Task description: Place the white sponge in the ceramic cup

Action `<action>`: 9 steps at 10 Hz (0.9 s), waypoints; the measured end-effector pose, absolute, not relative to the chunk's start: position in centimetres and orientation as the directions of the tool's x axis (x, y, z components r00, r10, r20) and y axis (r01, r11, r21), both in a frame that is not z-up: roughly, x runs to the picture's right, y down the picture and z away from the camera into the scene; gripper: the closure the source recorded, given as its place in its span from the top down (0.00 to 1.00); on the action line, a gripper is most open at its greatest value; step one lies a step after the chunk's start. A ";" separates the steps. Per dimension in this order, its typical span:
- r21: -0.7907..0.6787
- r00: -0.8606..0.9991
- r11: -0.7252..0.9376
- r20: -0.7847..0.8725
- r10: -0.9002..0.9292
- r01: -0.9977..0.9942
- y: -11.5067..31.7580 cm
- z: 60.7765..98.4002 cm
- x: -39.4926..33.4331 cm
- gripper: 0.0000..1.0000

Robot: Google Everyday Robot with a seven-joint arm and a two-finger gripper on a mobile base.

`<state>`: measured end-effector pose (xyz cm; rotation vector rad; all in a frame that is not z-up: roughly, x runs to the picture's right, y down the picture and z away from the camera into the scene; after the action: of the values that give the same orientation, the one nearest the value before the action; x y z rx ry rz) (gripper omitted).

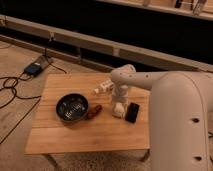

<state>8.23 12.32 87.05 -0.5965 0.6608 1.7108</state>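
My gripper (119, 99) hangs from the white arm over the middle of the wooden table (60, 137) and points down. Right below it, touching or nearly touching, is a small pale off-white object (118, 110) that looks like the ceramic cup. It stands just left of a black phone-like slab (132, 112). I cannot make out the white sponge as a separate thing. It may be hidden at the gripper or in the pale object.
A wide dark bowl (72, 107) sits left of centre, with a small reddish-brown object (94, 111) at its right. A longer white bottle-shaped object (103, 86) lies behind them. My bulky arm covers the table's right side. Cables and a box lie on the floor to the left.
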 end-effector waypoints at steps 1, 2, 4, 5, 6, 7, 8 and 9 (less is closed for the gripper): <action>0.124 -0.223 -0.191 -0.692 0.687 -0.974 12.3 87.4 8.5 0.65; 0.125 -0.224 -0.192 -0.693 0.686 -0.973 12.3 87.6 8.6 0.65; 0.131 -0.230 -0.194 -0.695 0.681 -0.972 12.4 88.1 9.0 0.65; 0.134 -0.233 -0.196 -0.697 0.679 -0.972 12.5 88.3 9.2 0.65; 0.135 -0.235 -0.197 -0.697 0.677 -0.971 12.5 88.4 9.3 0.65; 0.138 -0.238 -0.200 -0.699 0.675 -0.970 12.6 88.7 9.5 0.65; 0.139 -0.240 -0.201 -0.700 0.673 -0.970 12.7 88.9 9.6 0.65; 0.140 -0.241 -0.202 -0.702 0.670 -0.969 12.8 89.0 9.7 0.65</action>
<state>9.66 12.77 89.03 -0.6040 0.6876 1.7241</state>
